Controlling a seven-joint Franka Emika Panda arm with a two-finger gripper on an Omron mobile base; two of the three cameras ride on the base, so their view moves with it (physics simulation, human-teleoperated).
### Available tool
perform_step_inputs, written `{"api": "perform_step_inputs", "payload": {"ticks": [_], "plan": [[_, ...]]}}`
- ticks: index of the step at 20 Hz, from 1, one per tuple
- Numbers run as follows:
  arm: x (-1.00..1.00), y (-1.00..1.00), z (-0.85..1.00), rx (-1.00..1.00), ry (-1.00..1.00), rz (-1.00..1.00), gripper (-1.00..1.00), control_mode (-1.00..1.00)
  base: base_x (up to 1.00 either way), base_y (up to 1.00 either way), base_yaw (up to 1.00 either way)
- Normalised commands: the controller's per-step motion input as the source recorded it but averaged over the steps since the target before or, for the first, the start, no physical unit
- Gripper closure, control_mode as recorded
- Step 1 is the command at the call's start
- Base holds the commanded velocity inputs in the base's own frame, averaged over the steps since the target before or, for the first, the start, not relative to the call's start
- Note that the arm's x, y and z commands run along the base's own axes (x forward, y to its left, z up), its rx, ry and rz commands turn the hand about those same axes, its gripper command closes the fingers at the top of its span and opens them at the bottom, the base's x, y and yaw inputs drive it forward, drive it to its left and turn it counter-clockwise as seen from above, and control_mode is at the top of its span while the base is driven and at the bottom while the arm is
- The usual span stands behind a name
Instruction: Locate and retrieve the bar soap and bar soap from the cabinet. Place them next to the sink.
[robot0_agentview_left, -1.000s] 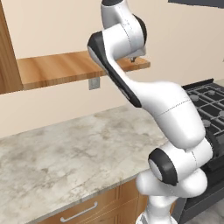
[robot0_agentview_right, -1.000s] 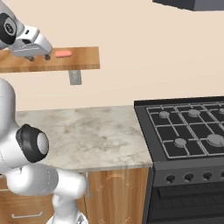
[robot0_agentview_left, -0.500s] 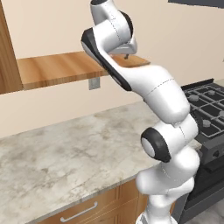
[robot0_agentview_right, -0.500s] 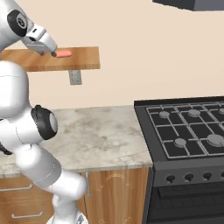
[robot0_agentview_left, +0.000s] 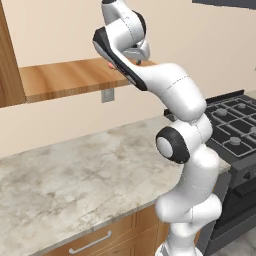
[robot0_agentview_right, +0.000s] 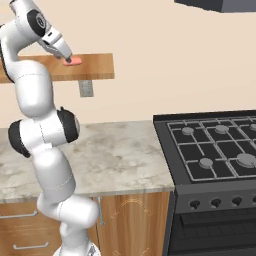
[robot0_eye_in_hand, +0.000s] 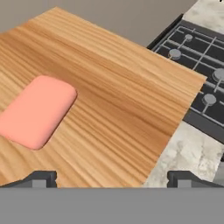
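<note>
A salmon-pink bar soap (robot0_eye_in_hand: 37, 111) lies flat on the cabinet's open wooden shelf board (robot0_eye_in_hand: 122, 96). In the right base view the bar soap (robot0_agentview_right: 74, 61) sits near the shelf's (robot0_agentview_right: 95, 67) right end, and my gripper (robot0_agentview_right: 66, 61) hovers just to its left, tilted down at it. In the hand view my gripper (robot0_eye_in_hand: 111, 177) is open, its two tips spread wide with bare wood between them and the soap off to the left. From the left base view my hand (robot0_agentview_left: 136, 52) covers most of the soap on the shelf (robot0_agentview_left: 65, 77). The sink is out of view.
A marbled counter (robot0_agentview_right: 115, 160) runs below the shelf, with a black gas stove (robot0_agentview_right: 215, 150) at its right. A wall outlet (robot0_agentview_right: 86, 88) sits under the shelf. The cabinet's wooden side (robot0_agentview_left: 7, 65) rises at the far left. Drawers with silver handles (robot0_agentview_left: 90, 242) are under the counter.
The arm has straightened up and swung the hand along the shelf toward the salmon-pink soap. The soap has not moved.
</note>
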Motion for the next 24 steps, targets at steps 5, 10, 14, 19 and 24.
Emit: {"api": "perform_step_inputs", "payload": {"ticks": [5,10,14,19,24], "plan": [[0.67,0.07,0.08,0.00,0.13,-0.05,-1.00,-1.00,0.00,0.00,0.00],[0.64,0.00,0.17,0.03,0.16,-0.01,-1.00,-1.00,0.00,0.00,0.00],[0.47,0.07,0.43,0.04,0.08,0.00,-1.00,-1.00,0.00,0.00,0.00],[0.44,0.17,0.17,0.00,0.01,0.01,-1.00,-1.00,0.00,0.00,0.00],[0.25,0.02,0.04,0.00,0.16,0.01,-1.00,-1.00,0.00,0.00,0.00]]}}
